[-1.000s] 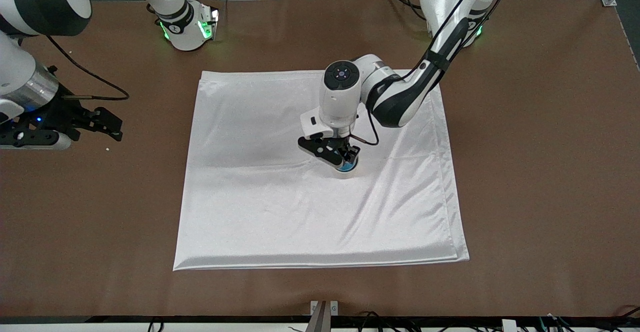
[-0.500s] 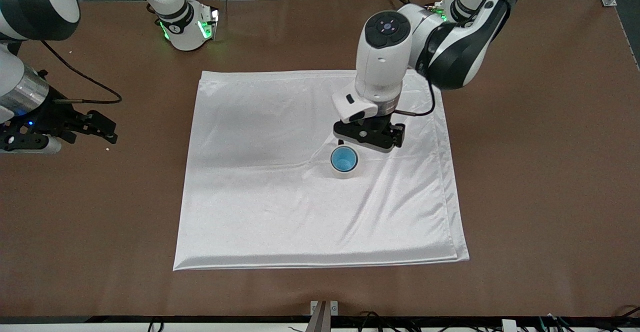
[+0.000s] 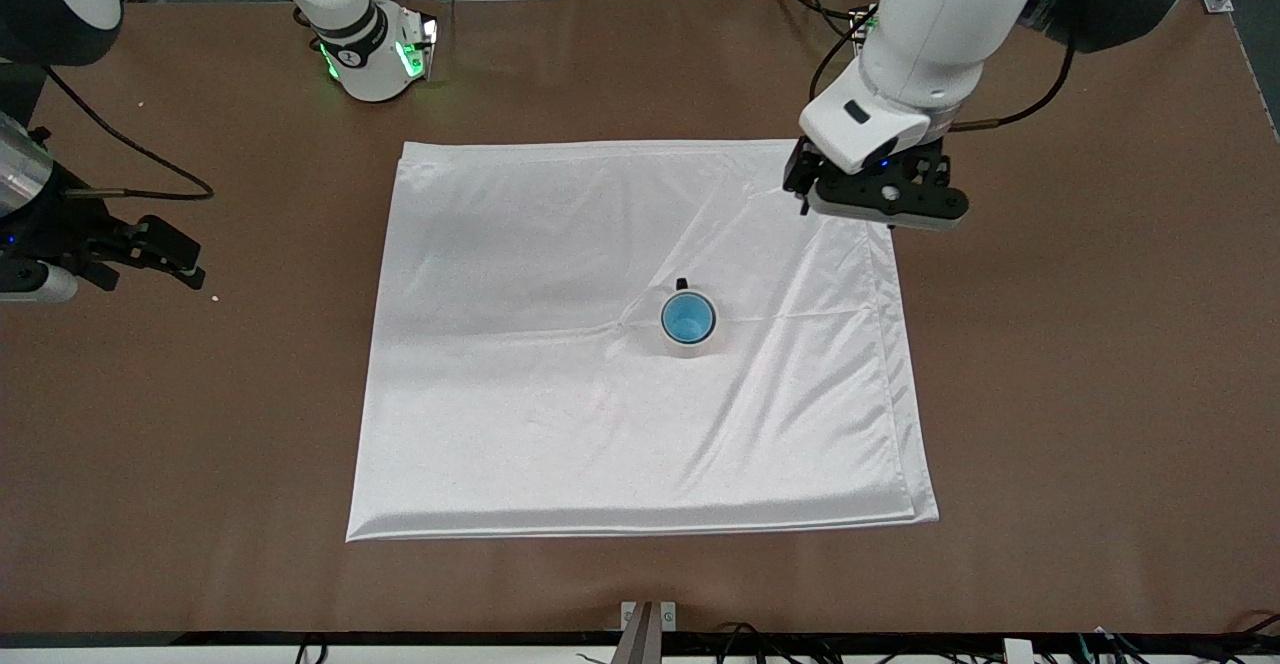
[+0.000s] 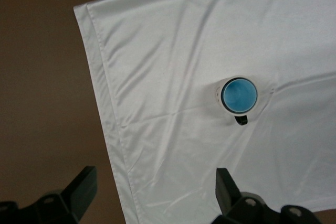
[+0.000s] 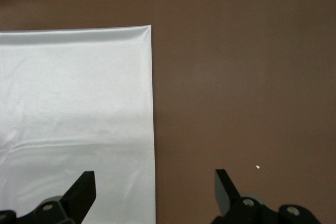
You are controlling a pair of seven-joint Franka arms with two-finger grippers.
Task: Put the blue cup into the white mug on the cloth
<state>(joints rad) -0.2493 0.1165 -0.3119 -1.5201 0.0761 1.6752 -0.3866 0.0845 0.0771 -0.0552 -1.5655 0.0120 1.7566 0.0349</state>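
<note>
The blue cup (image 3: pixel 688 317) stands inside the white mug (image 3: pixel 686 348), whose black handle (image 3: pixel 682 284) points toward the robots' bases. The mug stands upright near the middle of the cloth (image 3: pixel 520 394). My left gripper (image 3: pixel 878 206) is open and empty, high over the cloth's corner at the left arm's end, well apart from the mug. In the left wrist view the blue cup (image 4: pixel 239 94) shows in the mug with its handle (image 4: pixel 241 121), on the cloth (image 4: pixel 173 51), ahead of the open left gripper (image 4: pixel 156 192). My right gripper (image 3: pixel 165 252) waits open over bare table at the right arm's end.
The brown table (image 3: pixel 1080 344) surrounds the cloth. The right wrist view shows the open right gripper (image 5: pixel 155 192), a cloth corner (image 5: pixel 73 93) and bare brown table (image 5: pixel 236 87). The arm bases stand along the table's edge farthest from the front camera.
The left gripper let go of the blue cup inside the mug, rose and drew back toward its base. The right gripper drifted a little farther from the cloth.
</note>
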